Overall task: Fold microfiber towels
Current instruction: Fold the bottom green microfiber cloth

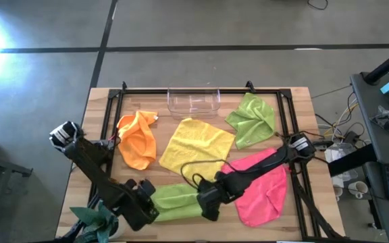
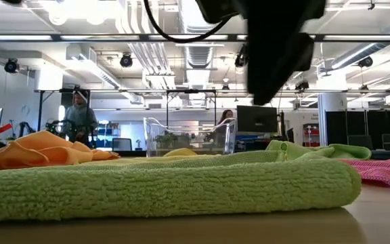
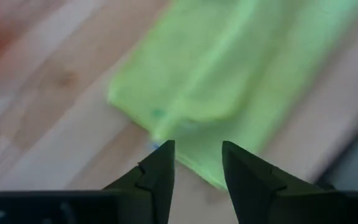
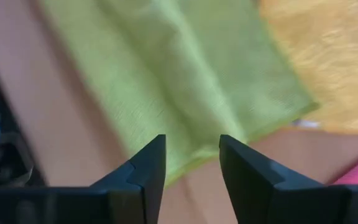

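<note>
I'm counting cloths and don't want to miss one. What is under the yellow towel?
Nothing shows under the yellow towel: it lies spread on the wooden table, with bare wood around most of its edges. The orange towel lies just beside it. Anything thin beneath would be hidden.

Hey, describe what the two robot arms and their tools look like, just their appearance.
Both arms are dark, near black, built of slim jointed links. The left arm ends near a white-and-black block at its base, and the right arm carries a looping black cable. Each tool, left tool and right tool, has two dark, angular, tapering fingers.
</note>
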